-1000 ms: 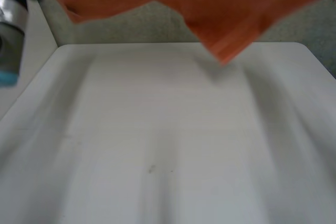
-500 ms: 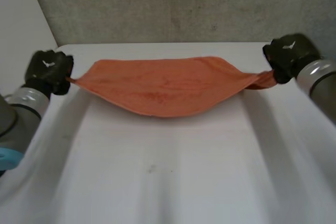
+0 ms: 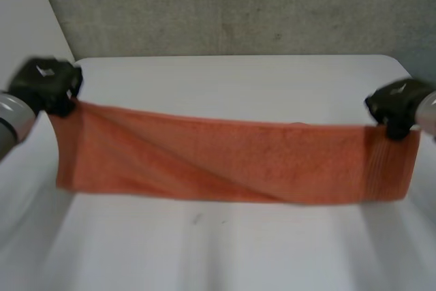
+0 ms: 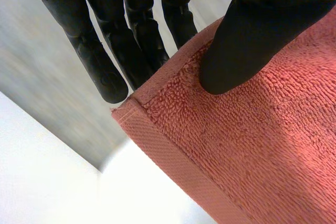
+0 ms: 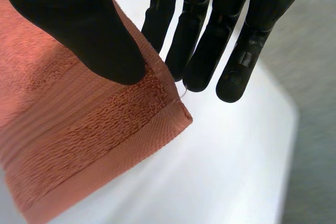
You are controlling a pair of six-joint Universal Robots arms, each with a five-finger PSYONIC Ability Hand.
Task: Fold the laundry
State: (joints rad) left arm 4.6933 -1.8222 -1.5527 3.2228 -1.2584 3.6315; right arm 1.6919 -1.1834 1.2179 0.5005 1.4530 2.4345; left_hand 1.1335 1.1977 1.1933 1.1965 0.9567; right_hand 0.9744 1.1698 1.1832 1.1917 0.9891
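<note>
Change since half a second ago: the towel, then a sagging sling between the hands, is now drawn out into a long level band; both hands have moved further apart.

Table (image 3: 231,80): white, flat, bare beyond the towel's top edge.

Towel (image 3: 231,158): orange terry, stretched across the middle of the table from hand to hand, top edge taut, lower edge hanging toward the tabletop; whether it touches cannot be told. A diagonal crease runs through it. Judged light, soft and limp, with a nap that grips well; it will droop wherever unsupported. Best held at the hemmed corners, as now.

Left hand (image 3: 46,85): at the towel's left top corner. Thumb (image 4: 247,40) presses on the pile and the fingers (image 4: 131,40) lie behind the hem, pinching the cloth.

Right hand (image 3: 398,103): at the right top corner. Thumb (image 5: 79,24) rests on the woven border with the fingers (image 5: 205,40) behind the edge, likewise pinching.
</note>
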